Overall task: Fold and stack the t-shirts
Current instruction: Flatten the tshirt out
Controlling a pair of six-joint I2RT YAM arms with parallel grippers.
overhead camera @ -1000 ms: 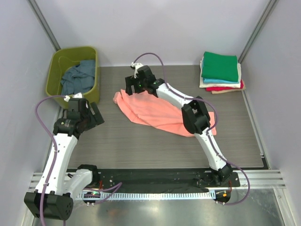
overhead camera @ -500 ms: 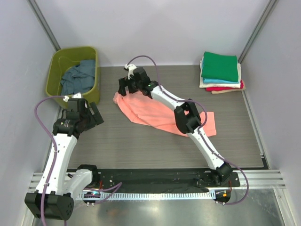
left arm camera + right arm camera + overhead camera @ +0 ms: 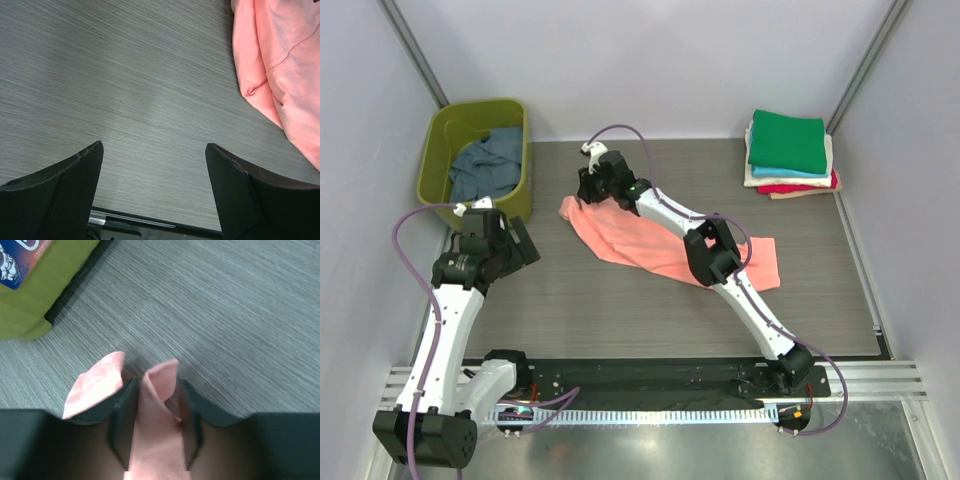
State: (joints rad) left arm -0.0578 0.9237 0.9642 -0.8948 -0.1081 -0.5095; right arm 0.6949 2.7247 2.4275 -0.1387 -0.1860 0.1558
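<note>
A salmon-pink t-shirt [image 3: 620,245] lies crumpled across the middle of the table. My right gripper [image 3: 592,190] is down at the shirt's far-left corner. In the right wrist view a fold of the pink cloth [image 3: 157,410] stands pinched between the two fingers of this gripper [image 3: 156,385], with another flap beside them. My left gripper [image 3: 520,245] hovers open to the left of the shirt, in front of the tub. Its wrist view shows the left gripper [image 3: 152,147] over bare table, with the shirt's edge [image 3: 280,60] at the upper right.
An olive-green tub [image 3: 517,195] at the back left holds a slate-blue t-shirt [image 3: 485,165]; its wall [image 3: 45,285] is close to my right gripper. A stack of folded t-shirts [image 3: 788,150], green on top, sits at the back right.
My right gripper has reached further left to the shirt's far corner, opened wide, then closed on a fold of the pink cloth. The left arm has stayed still.
</note>
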